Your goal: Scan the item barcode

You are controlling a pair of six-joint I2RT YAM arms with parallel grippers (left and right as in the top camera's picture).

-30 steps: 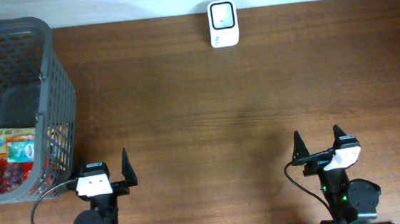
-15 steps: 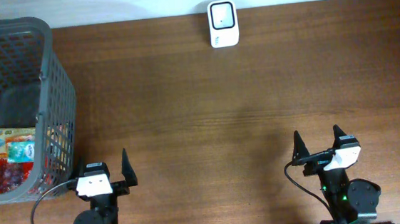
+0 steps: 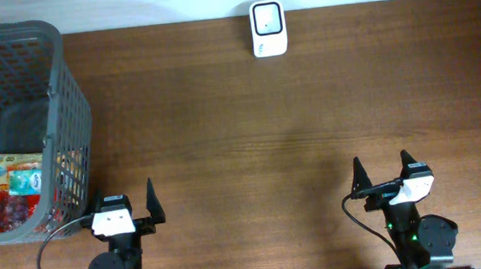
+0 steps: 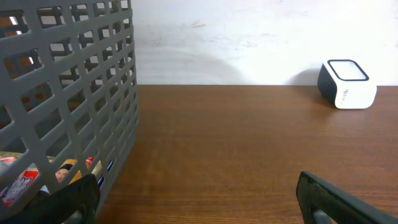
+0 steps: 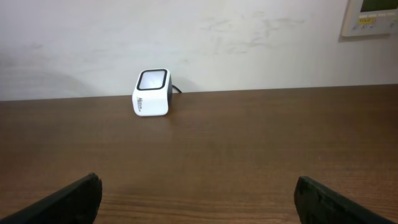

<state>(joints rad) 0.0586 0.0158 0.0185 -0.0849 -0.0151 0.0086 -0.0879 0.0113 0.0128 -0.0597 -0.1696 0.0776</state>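
Colourful snack packets, the items (image 3: 19,186), lie in the bottom of a grey mesh basket (image 3: 66,122) at the table's left edge; through the mesh they show in the left wrist view as the items (image 4: 37,177). A white barcode scanner (image 3: 267,28) (image 4: 347,84) (image 5: 152,93) stands at the far middle edge. My left gripper (image 3: 127,203) (image 4: 199,202) sits open and empty at the near left, just right of the basket. My right gripper (image 3: 382,169) (image 5: 198,199) is open and empty at the near right.
The basket wall (image 4: 93,93) rises close on the left of my left gripper. A white wall runs behind the table's far edge, with a wall panel (image 5: 373,15) at the upper right. Bare brown tabletop (image 3: 292,130) lies between grippers and scanner.
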